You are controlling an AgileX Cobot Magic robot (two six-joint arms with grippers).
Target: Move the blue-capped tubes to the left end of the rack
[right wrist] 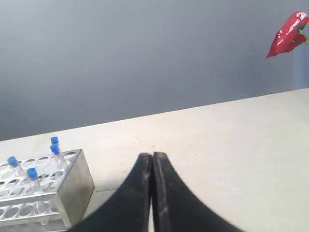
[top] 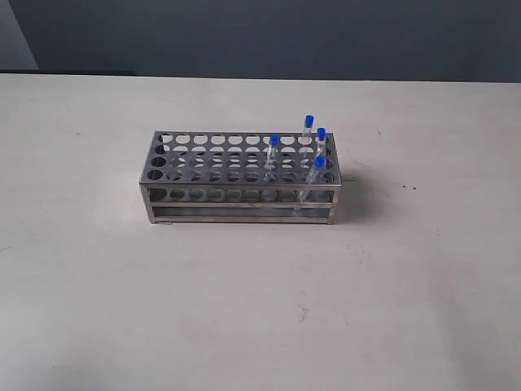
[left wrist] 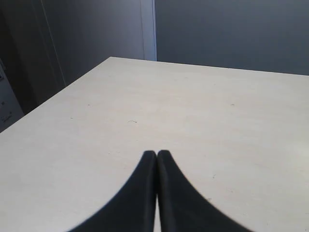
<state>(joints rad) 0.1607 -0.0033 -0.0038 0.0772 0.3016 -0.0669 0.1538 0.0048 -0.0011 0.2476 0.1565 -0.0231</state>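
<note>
Rack (top: 240,179): one, shiny metal, open-frame sides, top plate punched with four rows of round holes. It stands flat near the middle of the table (top: 244,318), its long side facing the exterior view

Blue-capped tubes (top: 273,156): four, thin and clear, all seated in the rack and grouped at its right end as the exterior view shows it
- one (top: 308,130) in the back row, roughly upright, its cap the highest of the four
- one (top: 321,140) just in front of it, close to the right edge
- one (top: 316,171) in the front rows, plainly tilted, with its cap leaning to the right
- one a few holes further left, apart from the other three

Every other hole in the rack holds nothing, including the whole left end

Left gripper (left wrist: 157,153): one, with two dark fingers pressed together and nothing between them, over bare table

Right gripper (right wrist: 152,155): one, fingers likewise closed on nothing. The rack's tube-bearing end lies off to one side of it, well apart

Red glossy object (right wrist: 289,34): one, at the edge of the right wrist view; what it is cannot be told
</note>
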